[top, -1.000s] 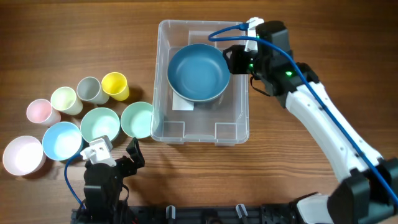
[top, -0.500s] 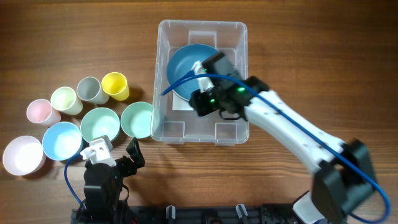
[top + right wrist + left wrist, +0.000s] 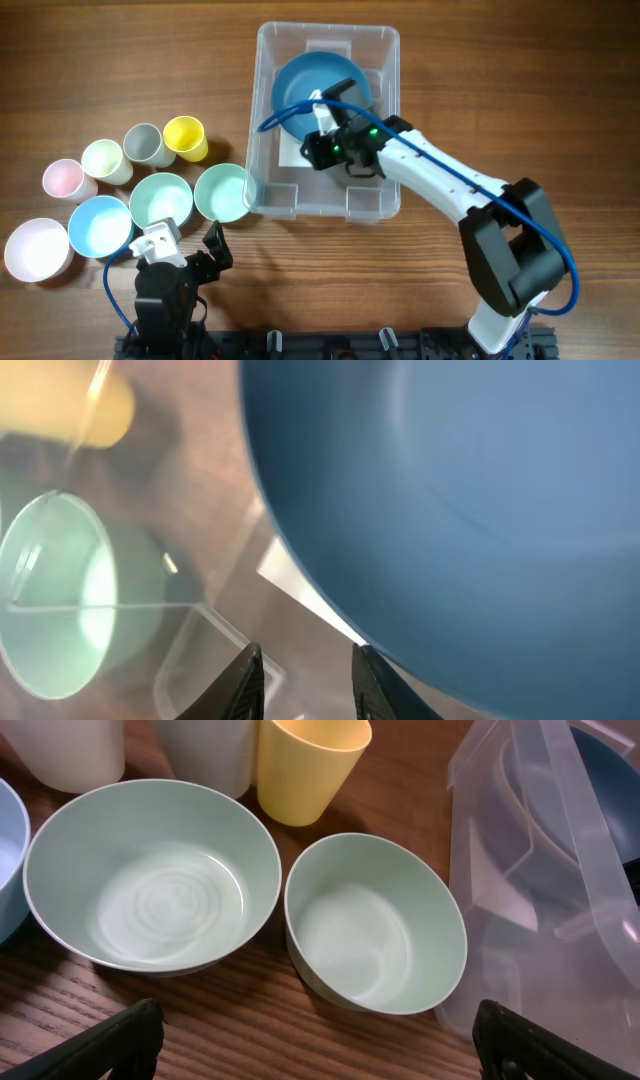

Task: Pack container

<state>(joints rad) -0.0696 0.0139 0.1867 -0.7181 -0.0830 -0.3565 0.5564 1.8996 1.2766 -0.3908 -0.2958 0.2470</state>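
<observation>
Right end effector [image 3: 305,682], jaws narrowly parted and empty beside blue bowl [image 3: 450,490] in container [image 3: 372,206], should lift straight clear without nudging it; left end effector [image 3: 322,1042] released.

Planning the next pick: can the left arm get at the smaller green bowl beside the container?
Probably yes. The left pincer is open and faces the smaller green bowl with only bare table between; the container wall crowds one side.

Overhead looks straight down on the table [image 3: 500,60]; both wrist views sit close, sharing the mint bowl [image 3: 375,925] beside the container [image 3: 560,950]
</observation>
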